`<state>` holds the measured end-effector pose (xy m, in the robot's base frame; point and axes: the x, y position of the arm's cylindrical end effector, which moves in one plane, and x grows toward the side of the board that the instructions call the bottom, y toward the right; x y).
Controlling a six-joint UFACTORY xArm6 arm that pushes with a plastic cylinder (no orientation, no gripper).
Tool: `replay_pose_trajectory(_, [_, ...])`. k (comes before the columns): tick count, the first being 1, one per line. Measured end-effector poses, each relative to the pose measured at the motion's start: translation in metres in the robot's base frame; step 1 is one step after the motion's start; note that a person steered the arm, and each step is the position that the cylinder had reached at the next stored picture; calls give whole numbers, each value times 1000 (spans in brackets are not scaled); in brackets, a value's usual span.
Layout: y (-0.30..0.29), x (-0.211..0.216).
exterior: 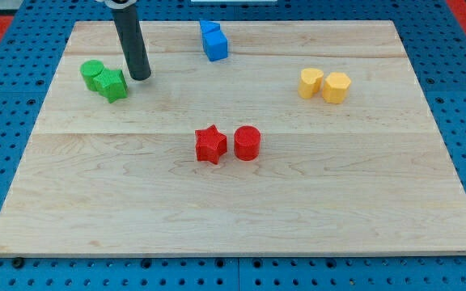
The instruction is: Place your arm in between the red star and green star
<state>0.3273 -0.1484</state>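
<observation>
The red star [210, 145] lies near the middle of the wooden board [233, 210], with a red cylinder [247, 143] just to its right. The green star [112, 84] sits at the view's upper left, touching a green cylinder [93, 73] on its left. My tip [141, 78] stands on the board just right of the green star, a small gap apart, and well up and left of the red star.
Two blue blocks [213, 41] sit together near the view's top centre. A yellow heart-like block [311, 82] and a yellow hexagon [336, 87] sit side by side at the upper right. A blue pegboard [6, 121] surrounds the board.
</observation>
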Motion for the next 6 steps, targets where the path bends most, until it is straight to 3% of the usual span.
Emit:
replay_pose_trajectory(3, [24, 14])
replay_pose_trajectory(4, [69, 30])
replay_pose_trajectory(5, [44, 68])
replay_pose_trajectory(6, [33, 71])
